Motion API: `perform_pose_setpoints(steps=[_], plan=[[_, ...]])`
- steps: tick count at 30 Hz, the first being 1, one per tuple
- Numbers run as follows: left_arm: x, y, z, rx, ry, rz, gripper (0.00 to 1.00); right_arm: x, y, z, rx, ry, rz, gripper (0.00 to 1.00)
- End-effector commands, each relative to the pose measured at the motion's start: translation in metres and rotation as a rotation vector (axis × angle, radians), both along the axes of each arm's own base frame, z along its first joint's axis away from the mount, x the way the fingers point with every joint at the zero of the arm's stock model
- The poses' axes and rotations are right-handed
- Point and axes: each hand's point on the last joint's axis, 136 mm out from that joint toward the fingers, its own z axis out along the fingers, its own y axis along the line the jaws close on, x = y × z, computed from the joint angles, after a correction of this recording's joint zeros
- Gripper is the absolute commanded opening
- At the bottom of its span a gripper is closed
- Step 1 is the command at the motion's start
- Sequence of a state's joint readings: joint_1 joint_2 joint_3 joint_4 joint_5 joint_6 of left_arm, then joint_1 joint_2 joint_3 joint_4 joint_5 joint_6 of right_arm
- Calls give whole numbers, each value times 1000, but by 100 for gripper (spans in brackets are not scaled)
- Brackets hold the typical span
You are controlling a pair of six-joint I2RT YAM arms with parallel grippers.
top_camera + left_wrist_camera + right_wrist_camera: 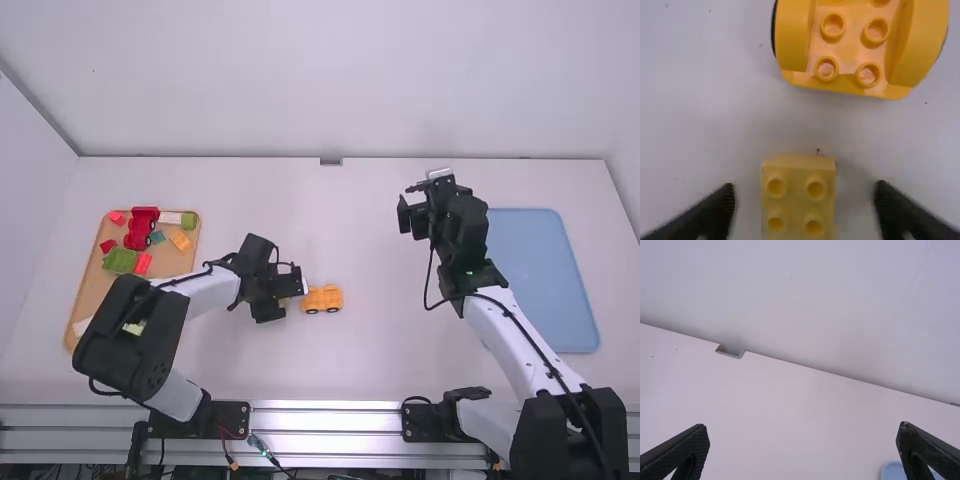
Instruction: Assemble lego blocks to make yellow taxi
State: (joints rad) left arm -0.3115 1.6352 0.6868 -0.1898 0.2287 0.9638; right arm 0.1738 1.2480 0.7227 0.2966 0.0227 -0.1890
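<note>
Holding my left pincer (805, 189) open, pale-yellow studded brick (797, 170) ungripped inside it.
Wheeled yellow chassis (852, 55) sits just beyond the pincer; brick not yet attached, right pincer (803, 432) open.

white table (370, 365) | left gripper (283, 296): yellow brick (797, 200) between fingers, wheeled chassis (323, 298) right, tan tray (91, 288) left | right gripper (418, 203): blue tray (540, 280) right

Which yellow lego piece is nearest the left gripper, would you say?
The small pale yellow block between the left gripper's open fingers; the deeper yellow wheeled base lies farther off.
</note>
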Motion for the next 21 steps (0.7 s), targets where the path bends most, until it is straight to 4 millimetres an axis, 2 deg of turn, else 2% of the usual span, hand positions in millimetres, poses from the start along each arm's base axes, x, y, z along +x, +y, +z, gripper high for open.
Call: perform_pose_setpoints(steps=[1, 7, 13, 17, 21], plan=[[-3, -1, -6, -8, 17, -3, 99, 6, 0, 14, 6, -29, -4, 99], [12, -6, 0, -37, -39, 23, 99, 7, 0, 16, 7, -36, -4, 99], [15, -6, 2, -47, -47, 42, 99, 7, 2, 17, 11, -41, 6, 99], [16, -9, 7, -99, -61, -23, 99, 4, 16, 18, 37, -38, 86, 99], [18, -7, 20, -259, -57, -55, 99, -3, 37, 17, 38, -35, 219, 99]])
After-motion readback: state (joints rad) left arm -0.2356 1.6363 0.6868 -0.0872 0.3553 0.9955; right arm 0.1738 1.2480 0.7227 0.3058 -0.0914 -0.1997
